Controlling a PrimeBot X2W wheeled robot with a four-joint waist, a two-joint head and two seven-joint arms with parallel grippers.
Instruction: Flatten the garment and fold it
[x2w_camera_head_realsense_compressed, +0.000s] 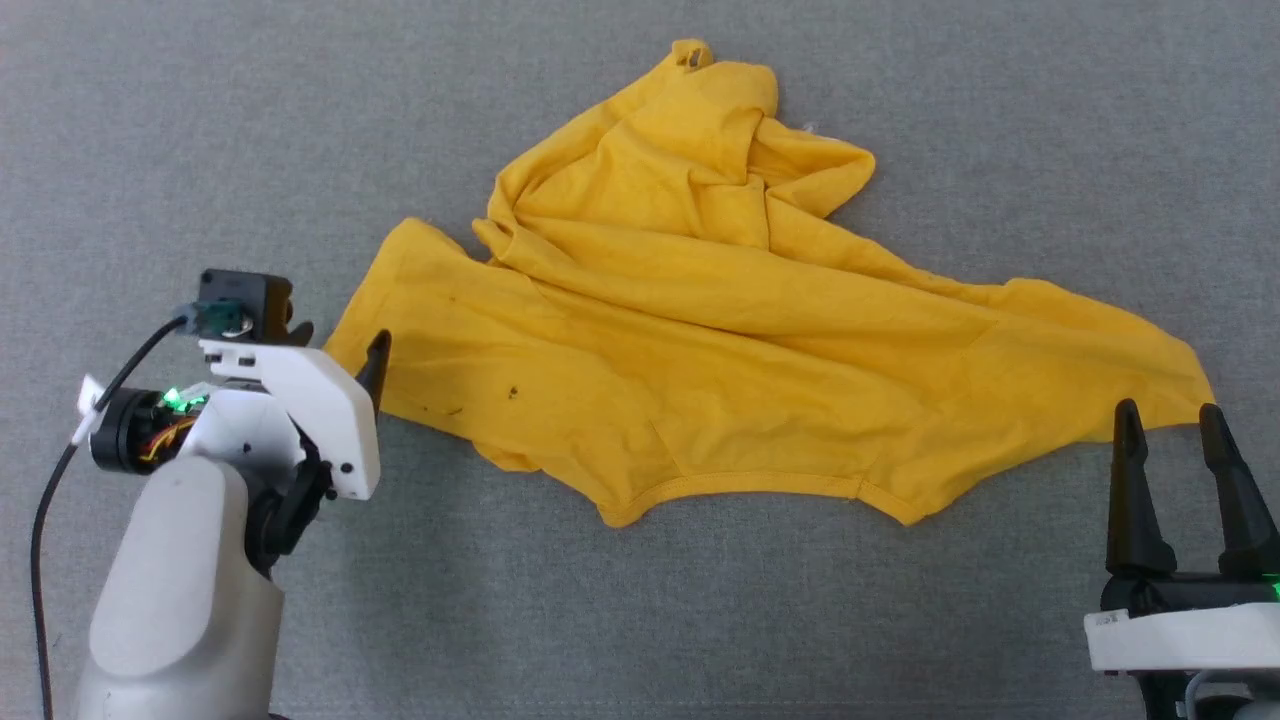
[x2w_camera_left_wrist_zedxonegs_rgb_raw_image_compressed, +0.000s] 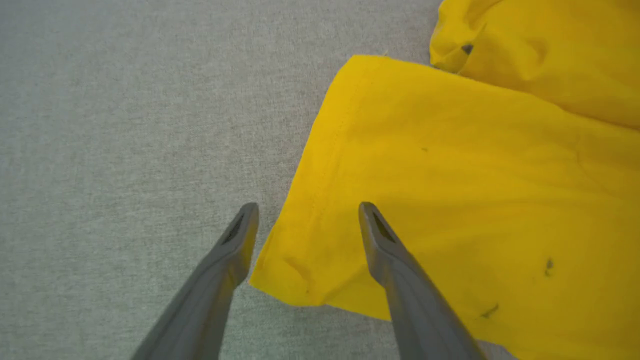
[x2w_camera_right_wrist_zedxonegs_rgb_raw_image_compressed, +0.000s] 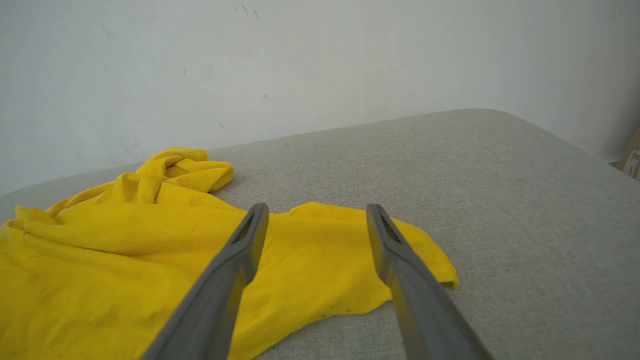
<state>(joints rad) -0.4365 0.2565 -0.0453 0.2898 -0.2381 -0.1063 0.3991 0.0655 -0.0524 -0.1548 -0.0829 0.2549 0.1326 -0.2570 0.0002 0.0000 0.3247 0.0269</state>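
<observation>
Yellow garment (x2w_camera_head_realsense_compressed: 750, 340), a thin T-shirt by the look of it, is spread across the middle of the grey fabric-covered worktop (x2w_camera_head_realsense_compressed: 200, 120), and it's nowhere near flat. The far part is bunched up into thick folds, with a little loop (x2w_camera_head_realsense_compressed: 690, 55) of cloth poking out at the very top, while the near part is lying smoother. A curved stitched hem (x2w_camera_head_realsense_compressed: 750, 484) can be seen along the near edge, and a couple of small dark specks (x2w_camera_head_realsense_compressed: 513, 392) are dotted on the left side of the cloth.

The left jaws are held wide apart right at the garment's left corner. In the left wrist view, one of the fingers (x2w_camera_left_wrist_zedxonegs_rgb_raw_image_compressed: 395, 260) is seen over the yellow cloth and the other over bare grey, so the corner sits between them. Nothing is gripped; whether the tips are actually touching the fabric can't be told.

The right jaws are spread wide too, tips just at the edge of the garment's right-hand corner. In the right wrist view that corner is seen to the right of both fingers, lying flat on the worktop, and nothing is clamped there either. A plain white wall (x2w_camera_right_wrist_zedxonegs_rgb_raw_image_compressed: 300, 60) is seen behind the worktop.
</observation>
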